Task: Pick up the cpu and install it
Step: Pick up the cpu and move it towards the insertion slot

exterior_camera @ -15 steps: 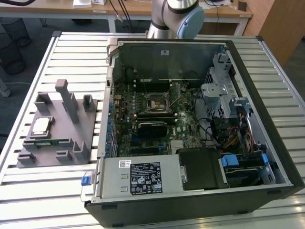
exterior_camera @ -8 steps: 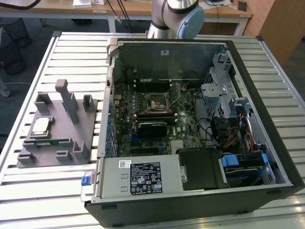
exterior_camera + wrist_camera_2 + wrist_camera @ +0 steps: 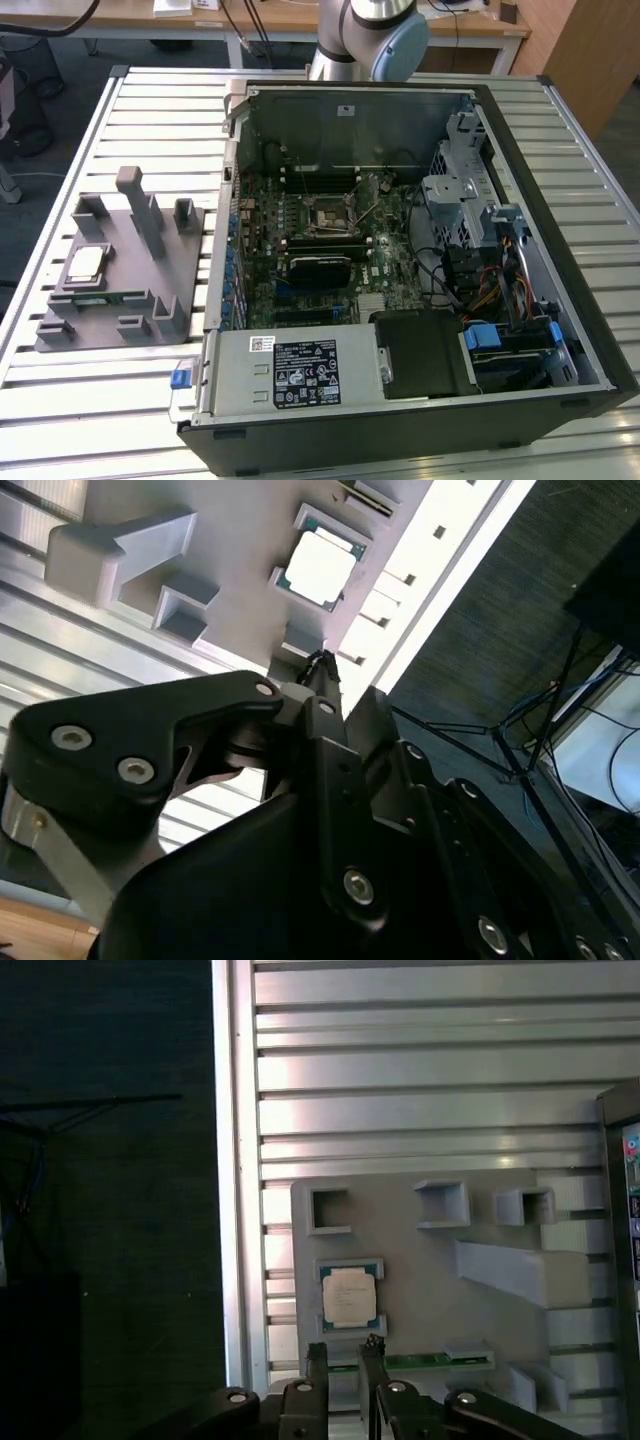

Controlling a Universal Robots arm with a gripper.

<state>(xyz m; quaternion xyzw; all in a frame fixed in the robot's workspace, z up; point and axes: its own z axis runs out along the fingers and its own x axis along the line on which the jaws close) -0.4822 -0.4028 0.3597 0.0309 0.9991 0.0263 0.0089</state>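
The cpu, a small square chip with a pale metal top, lies flat in a pocket of the grey fixture on the exterior view's left. It also shows in both wrist views, as the cpu and the cpu. My gripper hangs above the fixture, just beside the chip and well clear of it. Its two fingers stand a small gap apart with nothing between them. In the second wrist view the gripper points toward the fixture edge near the chip. The open socket sits mid-motherboard in the case.
An open computer case lies on the slatted metal table, with cables and drive bays on the exterior view's right. A green memory stick rests in the fixture beside the chip. Raised grey blocks stand on the fixture.
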